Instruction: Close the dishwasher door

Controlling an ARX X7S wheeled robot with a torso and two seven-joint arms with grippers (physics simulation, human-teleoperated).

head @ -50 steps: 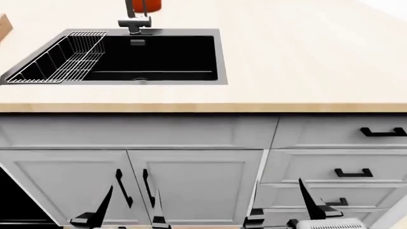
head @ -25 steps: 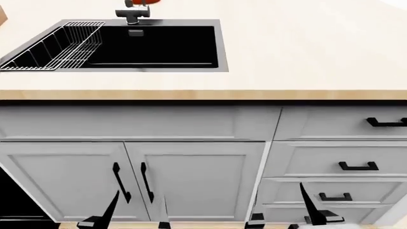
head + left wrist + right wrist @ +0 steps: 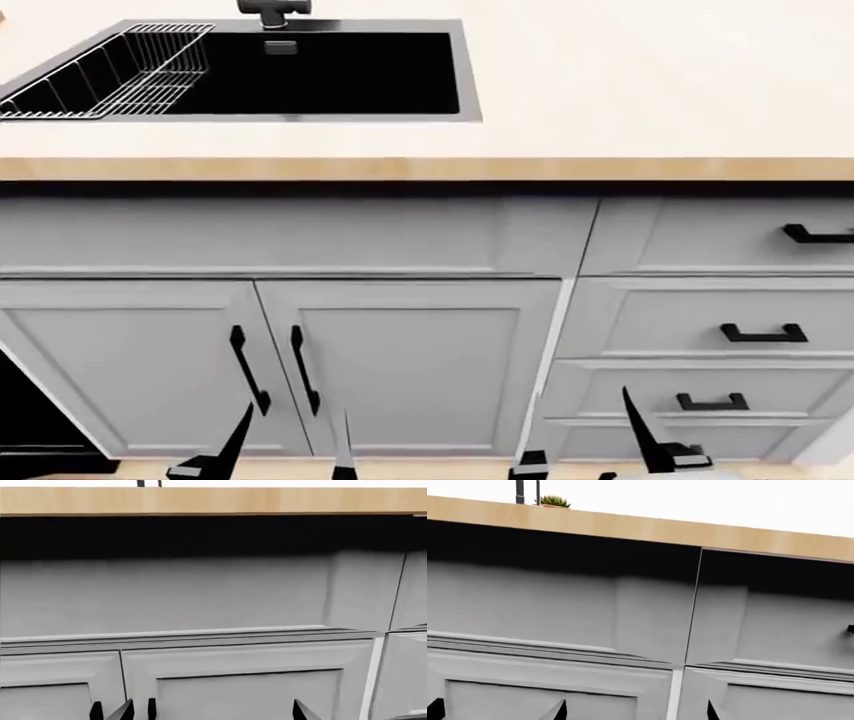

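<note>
Only a dark sliver of the dishwasher door (image 3: 34,425) shows, at the far left edge of the head view, left of the grey cabinet doors (image 3: 280,365) under the sink (image 3: 267,75). The left hand (image 3: 274,450) hangs spread before those cabinet doors, so the door lies to its left. The right hand (image 3: 587,440), also spread, sits below the drawers (image 3: 707,345), farther off; the left arm looks nearer.

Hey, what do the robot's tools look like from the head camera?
Only the tips show. The left tool has thin, black, blade-like pointed fingers on small dark bases. The right tool has matching black pointed fingers, with a pale ribbed piece at its base. No cables or markings are visible.
</note>
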